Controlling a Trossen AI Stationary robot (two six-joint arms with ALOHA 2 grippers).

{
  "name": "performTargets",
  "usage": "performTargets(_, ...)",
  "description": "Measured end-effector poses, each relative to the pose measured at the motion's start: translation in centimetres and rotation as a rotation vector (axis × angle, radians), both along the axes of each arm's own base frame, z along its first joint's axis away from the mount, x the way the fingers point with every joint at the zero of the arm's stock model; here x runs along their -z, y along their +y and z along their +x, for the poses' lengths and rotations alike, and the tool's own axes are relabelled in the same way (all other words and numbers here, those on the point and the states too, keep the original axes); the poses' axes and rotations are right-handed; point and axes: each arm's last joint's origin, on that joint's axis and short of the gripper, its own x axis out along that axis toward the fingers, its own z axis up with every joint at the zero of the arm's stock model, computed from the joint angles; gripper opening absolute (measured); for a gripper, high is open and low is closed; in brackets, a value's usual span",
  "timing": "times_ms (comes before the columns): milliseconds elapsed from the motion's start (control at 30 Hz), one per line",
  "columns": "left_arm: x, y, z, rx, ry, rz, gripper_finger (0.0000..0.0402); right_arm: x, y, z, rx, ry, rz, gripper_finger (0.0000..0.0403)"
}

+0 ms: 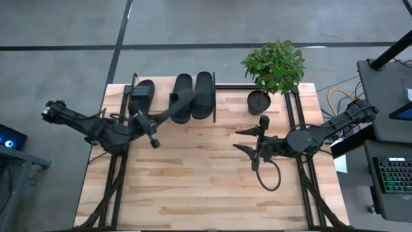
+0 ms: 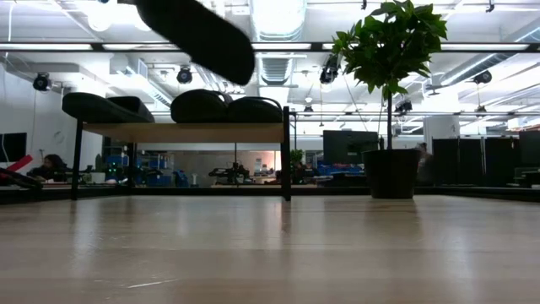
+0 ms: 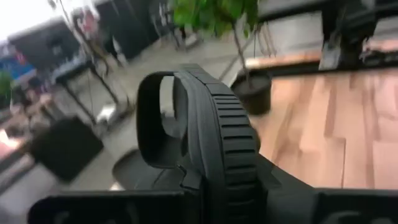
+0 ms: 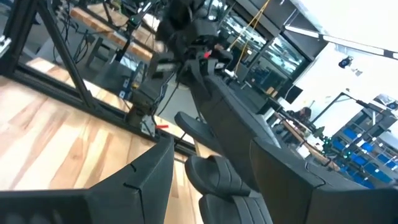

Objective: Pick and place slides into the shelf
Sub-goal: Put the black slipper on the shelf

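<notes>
High view: the shelf [image 1: 222,86] stood along the table's far edge, left of a potted plant [image 1: 273,67]. Three slide sandals lay on it: one [image 1: 141,96] at the left end, two side by side [image 1: 203,93] toward the right end. The fourth slide [image 1: 178,103] was clamped at its heel end by the left gripper [image 1: 145,124], closed on it, and carried toe-first over the gap between them. The right gripper [image 1: 253,140] waited over the table's right half, fingers half open, holding nothing.

Low view: the carried slide [image 2: 198,29] hung well above the shelf board [image 2: 181,132], tilted.

Left wrist view: the ribbed sole [image 3: 224,143] was pinched edge-on.

Right wrist view: parked sandals [image 4: 214,174] showed past the parted fingers [image 4: 140,180].

Risk, as judged: the narrow gap could let the toe strike a neighbour or the rear rail; the edge-on grip might let the slide pivot on release.
</notes>
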Motion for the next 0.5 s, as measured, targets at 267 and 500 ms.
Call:
performTargets(267, -2.7, -0.1, 0.6, -0.120, 0.200, 0.083, 0.0033, 0.3, -0.2, 0.0, 0.031, 0.016, 0.029, 0.0203)
performTargets(500, -0.6, -0.2, 1.4, -0.245, 0.413, 0.226, 0.0033, 0.3, -0.2, 0.0, 0.031, 0.017, 0.031, 0.0203)
